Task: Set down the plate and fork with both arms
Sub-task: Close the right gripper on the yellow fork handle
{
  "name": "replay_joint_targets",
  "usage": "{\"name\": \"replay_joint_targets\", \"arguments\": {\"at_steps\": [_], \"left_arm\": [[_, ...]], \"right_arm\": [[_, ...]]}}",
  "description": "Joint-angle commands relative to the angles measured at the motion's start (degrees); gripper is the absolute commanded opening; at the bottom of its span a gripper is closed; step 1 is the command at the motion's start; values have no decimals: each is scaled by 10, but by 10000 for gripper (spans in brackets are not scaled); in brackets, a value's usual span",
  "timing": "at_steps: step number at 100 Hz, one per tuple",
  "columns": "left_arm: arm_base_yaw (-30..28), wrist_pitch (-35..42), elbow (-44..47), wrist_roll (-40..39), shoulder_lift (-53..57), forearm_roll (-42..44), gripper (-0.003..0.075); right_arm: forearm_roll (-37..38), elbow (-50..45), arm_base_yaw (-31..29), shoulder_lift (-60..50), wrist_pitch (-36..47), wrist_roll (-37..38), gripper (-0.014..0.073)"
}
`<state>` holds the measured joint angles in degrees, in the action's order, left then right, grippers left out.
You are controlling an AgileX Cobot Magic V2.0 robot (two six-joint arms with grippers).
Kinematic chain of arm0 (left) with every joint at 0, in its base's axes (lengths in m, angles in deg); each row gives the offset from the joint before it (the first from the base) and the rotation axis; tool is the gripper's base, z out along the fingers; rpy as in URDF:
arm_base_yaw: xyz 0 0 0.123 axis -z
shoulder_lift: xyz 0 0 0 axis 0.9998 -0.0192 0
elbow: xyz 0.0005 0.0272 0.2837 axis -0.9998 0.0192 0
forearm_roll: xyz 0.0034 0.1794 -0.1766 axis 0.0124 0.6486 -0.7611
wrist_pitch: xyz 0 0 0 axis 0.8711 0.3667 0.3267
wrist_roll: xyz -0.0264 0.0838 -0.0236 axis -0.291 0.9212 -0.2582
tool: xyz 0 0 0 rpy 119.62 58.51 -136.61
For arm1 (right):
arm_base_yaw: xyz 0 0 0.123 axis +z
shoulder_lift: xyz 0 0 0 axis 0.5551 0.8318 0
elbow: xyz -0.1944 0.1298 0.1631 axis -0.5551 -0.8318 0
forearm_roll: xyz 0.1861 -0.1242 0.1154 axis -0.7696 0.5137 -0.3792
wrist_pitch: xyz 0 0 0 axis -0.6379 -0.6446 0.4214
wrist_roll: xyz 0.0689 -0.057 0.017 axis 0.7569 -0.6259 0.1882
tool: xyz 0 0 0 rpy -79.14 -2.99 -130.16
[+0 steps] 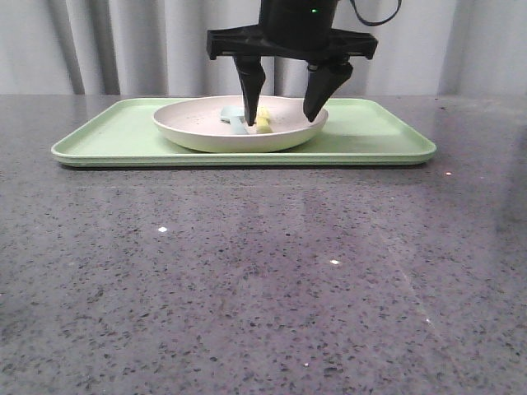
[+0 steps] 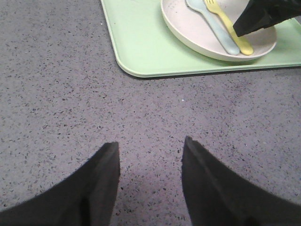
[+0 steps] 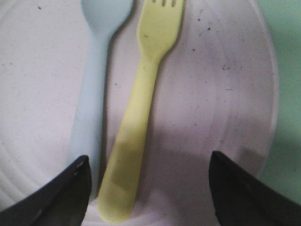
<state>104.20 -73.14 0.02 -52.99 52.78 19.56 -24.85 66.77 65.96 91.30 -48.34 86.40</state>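
Note:
The speckled off-white plate [image 1: 206, 132] sits on the light green tray [image 1: 107, 136]. The yellow fork [image 1: 263, 121] lies in it beside a pale blue spoon [image 1: 235, 119]. My right gripper [image 1: 281, 121] is open and hangs low over the plate. In the right wrist view the gripper [image 3: 148, 157] has the handle of the fork [image 3: 141, 108] between its fingers, nearer one finger and not touched. My left gripper [image 2: 150, 146] is open and empty over bare table, short of the tray [image 2: 136, 42]. It does not show in the front view.
The spoon [image 3: 91, 103] lies right next to the fork, close to one right finger. The tray stands at the far middle of the grey speckled table [image 1: 263, 288]. A curtain hangs behind it.

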Motion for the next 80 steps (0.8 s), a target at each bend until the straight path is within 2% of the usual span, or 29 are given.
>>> {"name": "replay_joint_targets", "arguments": {"at_steps": [1,55,65,80], "left_arm": [[5,39,-17,-5,1,-8,315],[5,39,-17,-5,1,-8,315],[5,39,-17,-5,1,-8,315],[5,39,-17,-5,1,-9,315]], "right_arm": [[13,19,0,-26,20,-1,528],[12,19,0,-3,20,-1,521],[11,19,0,-1,20,-1,439],[8,19,0,-1,21,0,232]]}}
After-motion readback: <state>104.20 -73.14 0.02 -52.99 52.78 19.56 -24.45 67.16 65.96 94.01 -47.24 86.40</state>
